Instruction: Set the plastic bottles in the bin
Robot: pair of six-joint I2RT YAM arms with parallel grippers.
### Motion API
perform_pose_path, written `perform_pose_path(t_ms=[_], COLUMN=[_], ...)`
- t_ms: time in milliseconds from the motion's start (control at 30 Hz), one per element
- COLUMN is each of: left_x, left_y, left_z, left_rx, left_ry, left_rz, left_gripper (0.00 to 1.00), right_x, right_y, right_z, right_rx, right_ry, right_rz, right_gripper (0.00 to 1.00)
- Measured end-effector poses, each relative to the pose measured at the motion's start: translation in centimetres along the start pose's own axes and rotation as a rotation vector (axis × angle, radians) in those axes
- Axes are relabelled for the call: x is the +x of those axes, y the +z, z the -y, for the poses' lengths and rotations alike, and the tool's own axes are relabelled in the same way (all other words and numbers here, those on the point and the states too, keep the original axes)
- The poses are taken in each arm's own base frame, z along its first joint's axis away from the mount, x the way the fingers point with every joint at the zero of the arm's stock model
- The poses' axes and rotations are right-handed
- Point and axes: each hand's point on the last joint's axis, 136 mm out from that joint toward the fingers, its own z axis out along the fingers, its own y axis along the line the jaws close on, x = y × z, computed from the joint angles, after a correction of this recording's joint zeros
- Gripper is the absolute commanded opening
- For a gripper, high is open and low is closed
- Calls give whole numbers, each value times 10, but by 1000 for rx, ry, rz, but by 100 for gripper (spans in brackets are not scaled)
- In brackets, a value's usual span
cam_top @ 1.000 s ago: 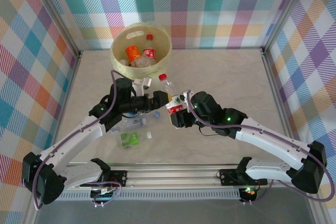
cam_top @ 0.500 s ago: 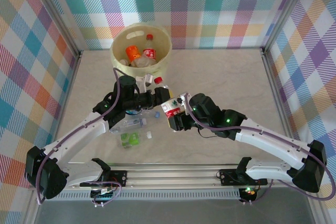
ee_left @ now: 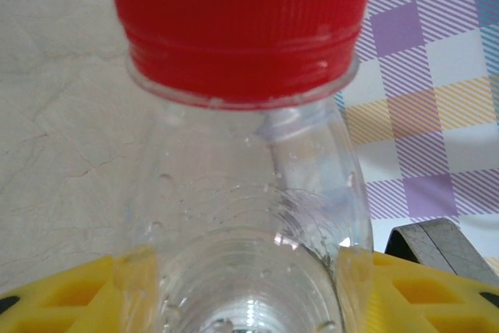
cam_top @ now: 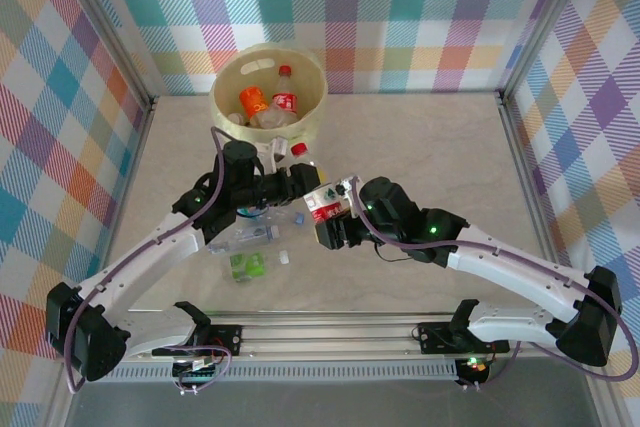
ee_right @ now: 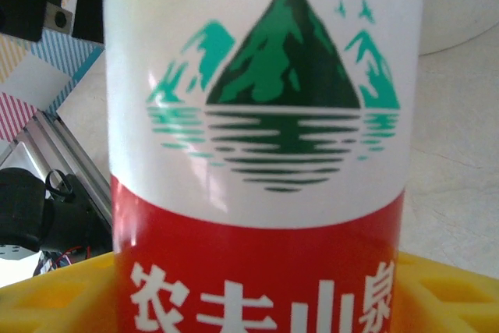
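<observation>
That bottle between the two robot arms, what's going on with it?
Both arms meet at one red-capped plastic bottle over the table. The left pincer is closed around its neck just under the cap, while the right pincer sits around its labelled body; whether that one is gripping is unclear. It looks like a hand-over on the way to the yellow bin, which holds several bottles. A few more bottles lie on the table below the arms.
</observation>
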Motion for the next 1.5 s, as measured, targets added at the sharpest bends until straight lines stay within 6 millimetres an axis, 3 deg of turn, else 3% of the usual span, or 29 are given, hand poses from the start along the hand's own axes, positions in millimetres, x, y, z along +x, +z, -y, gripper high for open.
perform_pose_path(t_ms=[200, 367, 667, 800, 1100, 1367, 1500], left_x=[-31, -81, -186, -222, -280, -304, -311], left_y=[-22, -37, -60, -69, -109, -86, -84], left_z=[45, 72, 83, 85, 52, -8, -21], left_rx=[22, 0, -53, -77, -188, -327, -406], left_ry=[88, 156, 185, 192, 170, 131, 190], left_rz=[63, 141, 324, 380, 539, 542, 534], left_gripper=[58, 59, 58, 58, 57, 57, 58], right_x=[0, -5, 6, 6, 13, 14, 15], right_y=[-7, -20, -18, -21, -26, -31, -37], right_z=[-5, -11, -3, -1, 7, 7, 9], right_rx=[-25, -56, -31, -22, -2, 0, 5], right_ry=[-5, -9, -2, 1, 21, 31, 33], right_rz=[12, 57, 31, 39, 49, 59, 70], right_gripper=[86, 88, 88, 88, 88, 88, 88])
